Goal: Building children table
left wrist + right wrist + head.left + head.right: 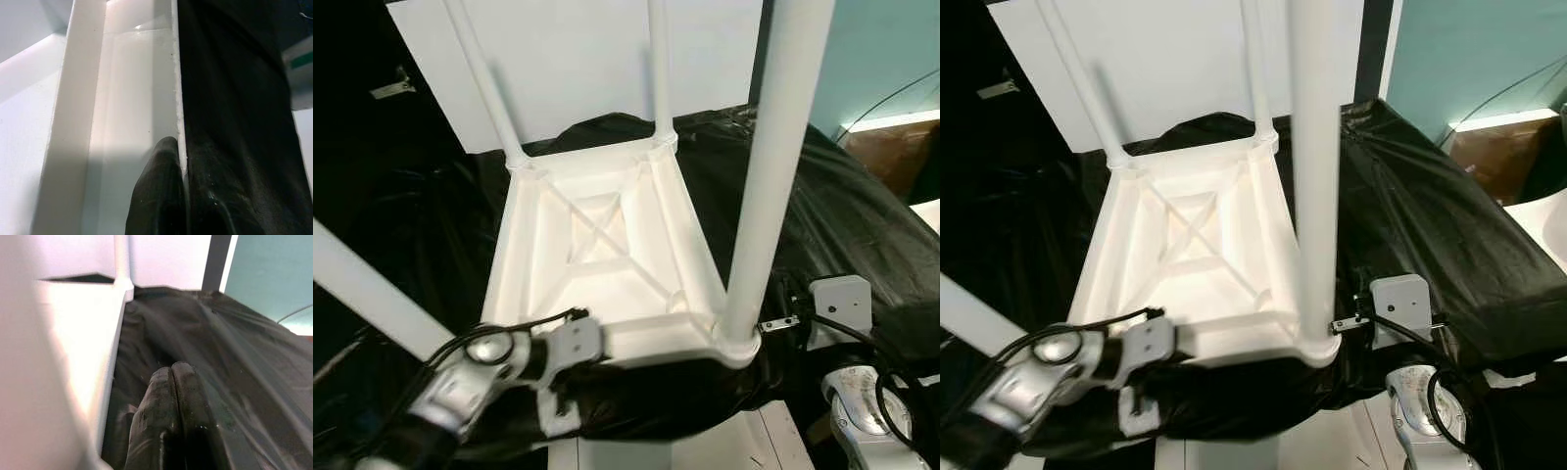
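A white children's table (607, 245) lies upside down on a black cloth (842, 215), its legs pointing up. The near right leg (773, 166) rises close in front of me; the near left leg (372, 294) slants off to the left. My left gripper (183, 156) is at the table's near rim (646, 338), one black finger (156, 196) inside the rim and the other against the cloth side, shut on the rim. My right gripper (171, 369) is shut with nothing in it, over the cloth just right of the near right leg.
A white board (578, 69) leans behind the table. A teal wall (871, 59) and a brown cardboard box (901, 157) are at the right. White panels (705, 446) lie below the near edge of the cloth.
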{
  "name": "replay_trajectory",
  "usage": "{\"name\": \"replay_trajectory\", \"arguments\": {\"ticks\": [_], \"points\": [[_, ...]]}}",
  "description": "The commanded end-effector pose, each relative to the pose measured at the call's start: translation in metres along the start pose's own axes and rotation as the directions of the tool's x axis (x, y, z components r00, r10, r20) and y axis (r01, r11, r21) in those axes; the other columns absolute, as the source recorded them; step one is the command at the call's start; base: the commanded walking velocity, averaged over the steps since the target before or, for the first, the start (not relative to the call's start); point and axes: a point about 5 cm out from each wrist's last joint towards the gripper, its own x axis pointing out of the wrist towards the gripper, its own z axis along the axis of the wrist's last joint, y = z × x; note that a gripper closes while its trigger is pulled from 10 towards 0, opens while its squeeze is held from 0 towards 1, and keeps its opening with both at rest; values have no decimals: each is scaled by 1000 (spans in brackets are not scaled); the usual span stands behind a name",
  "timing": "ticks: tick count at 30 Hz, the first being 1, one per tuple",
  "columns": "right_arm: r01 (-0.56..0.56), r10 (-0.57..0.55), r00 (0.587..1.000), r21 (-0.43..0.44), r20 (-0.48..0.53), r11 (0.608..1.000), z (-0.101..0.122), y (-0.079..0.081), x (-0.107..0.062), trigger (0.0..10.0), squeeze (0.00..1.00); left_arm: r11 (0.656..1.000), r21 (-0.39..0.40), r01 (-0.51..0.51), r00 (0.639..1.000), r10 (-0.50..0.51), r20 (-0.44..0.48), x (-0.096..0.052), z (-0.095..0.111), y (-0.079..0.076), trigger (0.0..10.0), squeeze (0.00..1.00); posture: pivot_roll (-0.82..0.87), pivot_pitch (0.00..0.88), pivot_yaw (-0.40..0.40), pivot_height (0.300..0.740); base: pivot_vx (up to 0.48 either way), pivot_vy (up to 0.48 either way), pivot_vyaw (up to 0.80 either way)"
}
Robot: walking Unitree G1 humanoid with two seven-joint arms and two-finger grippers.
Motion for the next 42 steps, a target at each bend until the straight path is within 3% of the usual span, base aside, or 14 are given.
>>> {"name": "replay_trajectory", "arguments": {"ticks": [1, 2, 4, 11, 12, 19, 21, 22, 27, 28, 34, 35, 36, 42], "points": [[-1, 1, 1000, 2, -14, 1000, -2, 1, 1, 10000, 0, 945, -124, -303, 943, 279, -182, 10, -44, -2, 784, 55, -115, 60, 46, 740, 0, 0, 0], [-2, 2, 1000, 4, -13, 1000, -1, 1, 1, 10000, 0, 935, -116, -334, 931, 308, -196, 9, -46, 3, 7725, 43, -115, 60, 46, 740, 0, 0, 0], [-5, 6, 1000, 6, -12, 1000, -1, 2, 2, 10000, 0, 922, -107, -372, 916, 346, -204, 8, -48, 8, 10000, 43, -111, 62, 45, 740, 0, 0, 0], [-15, 15, 1000, 4, -16, 1000, -1, 4, 0, 10000, 0, 876, -72, -476, 869, 456, -192, 3, -46, 20, 10000, 118, -112, 66, 45, 740, 0, 0, 0], [-16, 16, 1000, 4, -19, 1000, -1, 5, 0, 10000, 0, 865, -87, -494, 863, 476, -166, 2, -44, 23, 10000, 1000, -112, 67, 45, 740, 0, 0, 0], [-15, 15, 1000, 7, -21, 1000, -1, 6, 0, 10000, 0, 819, -99, -565, 824, 554, -118, 1, -37, 32, 10000, 1000, -107, 67, 45, 740, 0, 0, 0], [-14, 15, 1000, 8, -21, 1000, -1, 7, 0, 10000, 0, 808, -88, -583, 811, 573, -121, 1, -37, 36, 10000, 886, -107, 67, 44, 740, 0, 0, 0], [-15, 15, 1000, 10, -22, 1000, -2, 8, 1, 10000, 0, 799, -69, -597, 801, 589, -109, -2, -36, 40, 10000, 0, -104, 68, 44, 740, 0, 0, 0], [-18, 19, 1000, 13, -25, 1000, -3, 8, 0, 10000, 0, 839, -146, -524, 845, 533, 31, -8, -24, 33, 10000, 16, -103, 70, 46, 740, 0, 0, 0], [-19, 19, 999, 14, -27, 1000, -3, 8, 0, 10000, 0, 858, -176, -483, 858, 504, 100, -12, -19, 28, 10000, 1000, -103, 70, 46, 740, 0, 0, 0], [-23, 23, 999, 15, -32, 1000, -5, 8, -1, 10000, 0, 887, -197, -418, 859, 457, 233, -18, -12, 16, 10000, 1000, -95, 74, 44, 740, 0, 0, 0], [-24, 25, 999, 15, -34, 1000, -5, 8, -1, 10000, 0, 887, -221, -404, 843, 456, 287, -20, -8, 13, 10000, 929, -89, 77, 42, 740, 0, 0, 0], [-26, 27, 999, 15, -35, 1000, -5, 7, -1, 10000, 0, 886, -261, -384, 819, 457, 346, -24, -3, 10, 10000, 0, -87, 77, 42, 740, 0, 0, 0], [-45, 45, 998, 14, -39, 999, -6, 9, -3, 10000, 0, 869, -398, -295, 706, 479, 522, -44, 11, 1, 10000, 0, -81, 84, 41, 740, 0, 0, 0]]}}
